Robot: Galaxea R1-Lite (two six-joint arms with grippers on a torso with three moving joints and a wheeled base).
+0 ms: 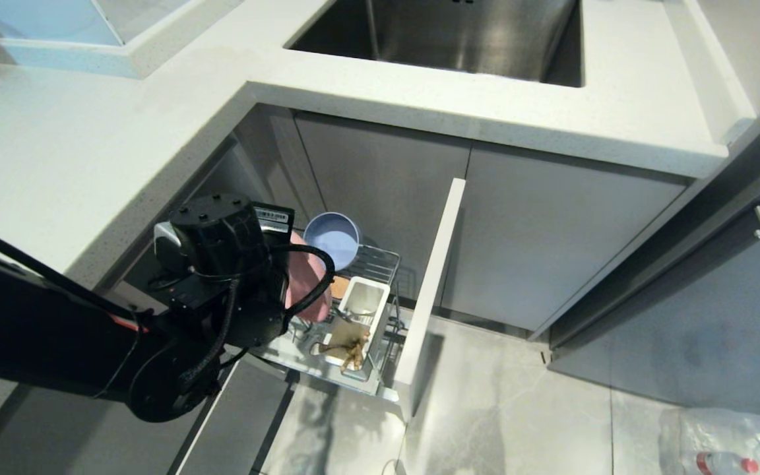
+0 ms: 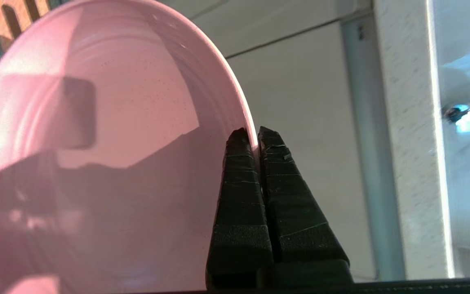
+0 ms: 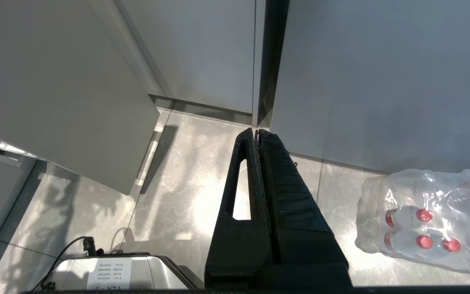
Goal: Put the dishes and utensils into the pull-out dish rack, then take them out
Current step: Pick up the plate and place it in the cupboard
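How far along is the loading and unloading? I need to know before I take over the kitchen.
The blue-grey bowl already stands in the pull-out dish rack, and utensils lie by its white cup. In hand: the left end effector is shut on the pink plate's rim, over the rack. Whether it is going in or coming out cannot be told. The right end effector hangs shut above the floor.

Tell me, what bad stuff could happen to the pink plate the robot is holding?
1. The left gripper pinches the pink plate only at its thin rim, so it might slip or swing loose.
2. The plate hangs right above the pull-out dish rack, close to the blue-grey bowl; it could bump the bowl or the wires.
3. The arm hides most of the plate from the head camera, so aiming may be harder.
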